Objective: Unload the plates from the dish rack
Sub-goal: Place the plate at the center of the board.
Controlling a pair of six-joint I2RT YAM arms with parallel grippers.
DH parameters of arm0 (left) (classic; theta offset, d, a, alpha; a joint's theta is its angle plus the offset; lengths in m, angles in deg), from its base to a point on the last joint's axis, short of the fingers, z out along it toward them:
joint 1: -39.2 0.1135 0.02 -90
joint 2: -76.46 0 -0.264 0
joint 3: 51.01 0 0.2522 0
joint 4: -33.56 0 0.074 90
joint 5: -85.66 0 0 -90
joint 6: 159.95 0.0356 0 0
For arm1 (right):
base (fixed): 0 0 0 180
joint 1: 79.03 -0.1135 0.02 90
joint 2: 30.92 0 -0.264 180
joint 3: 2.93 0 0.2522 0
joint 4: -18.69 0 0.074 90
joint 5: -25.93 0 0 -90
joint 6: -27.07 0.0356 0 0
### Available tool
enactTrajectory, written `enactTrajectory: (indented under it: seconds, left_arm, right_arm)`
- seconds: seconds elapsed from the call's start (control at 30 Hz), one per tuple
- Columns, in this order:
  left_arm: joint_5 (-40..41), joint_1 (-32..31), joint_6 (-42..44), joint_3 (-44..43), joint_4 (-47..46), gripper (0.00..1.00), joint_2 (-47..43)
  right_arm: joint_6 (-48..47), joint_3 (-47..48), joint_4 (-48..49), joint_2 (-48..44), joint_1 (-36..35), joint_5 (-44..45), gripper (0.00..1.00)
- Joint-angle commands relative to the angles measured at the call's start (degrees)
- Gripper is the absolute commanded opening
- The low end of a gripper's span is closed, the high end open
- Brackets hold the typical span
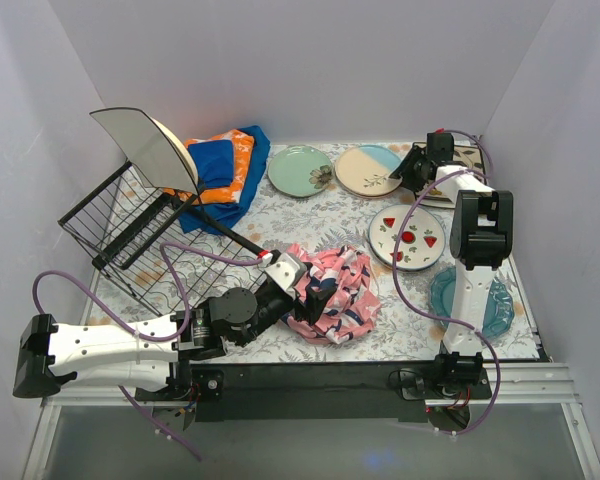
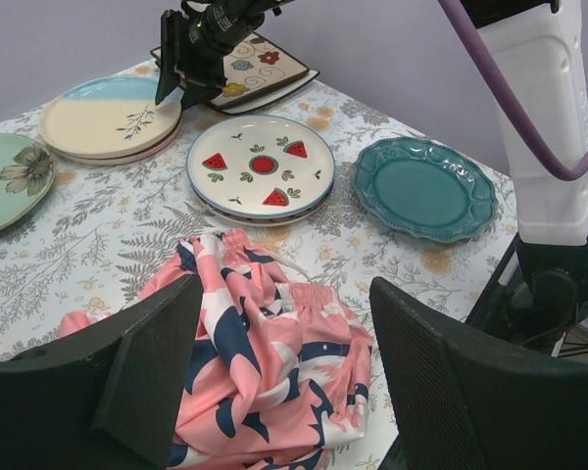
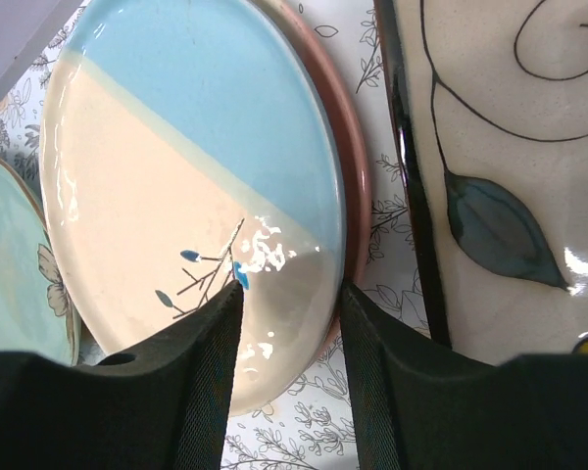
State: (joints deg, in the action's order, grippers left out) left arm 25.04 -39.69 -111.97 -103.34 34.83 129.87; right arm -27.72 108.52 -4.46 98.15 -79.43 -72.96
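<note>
**Right jaws part at plate rim**

At upper right of the top view, the right gripper (image 3: 289,304) straddles the cream-and-blue plate (image 3: 176,176) rim, jaws apart. The left gripper (image 2: 284,294) gapes wide and empty over the pink cloth (image 2: 265,372). The dish rack (image 1: 120,235) sits at left, with a pale plate (image 1: 145,140) leaning in it.

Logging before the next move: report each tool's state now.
The left tool is open and empty, above the pink cloth.
The right tool is open and empty, over the cream-and-blue plate.

Plain pale-lavender walls (image 1: 310,60) on three sides — leaf-printed table cover (image 1: 340,215) below, evenly lit
</note>
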Motion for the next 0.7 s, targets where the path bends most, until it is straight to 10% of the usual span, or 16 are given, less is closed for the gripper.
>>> enactTrajectory:
  seconds: [0.0,0.43,0.67]
  left_arm:
    - [-0.73,-0.3,-0.34,-1.33,0.71,0.67,-0.5]
    - [3.56,-0.3,0.1,-2.47,-0.51,0.67,1.08]
    - [25.27,-0.3,-1.22,-22.02,11.58,0.63,7.93]
  right_arm:
    - [-4.44,-0.57,-2.57,-2.51,0.49,3.61,0.51]
    - [-5.58,1.71,-8.52,-3.39,0.49,6.95,0.41]
    - [-7.87,0.66,-8.81,-10.85,-1.09,1.34,0.45]
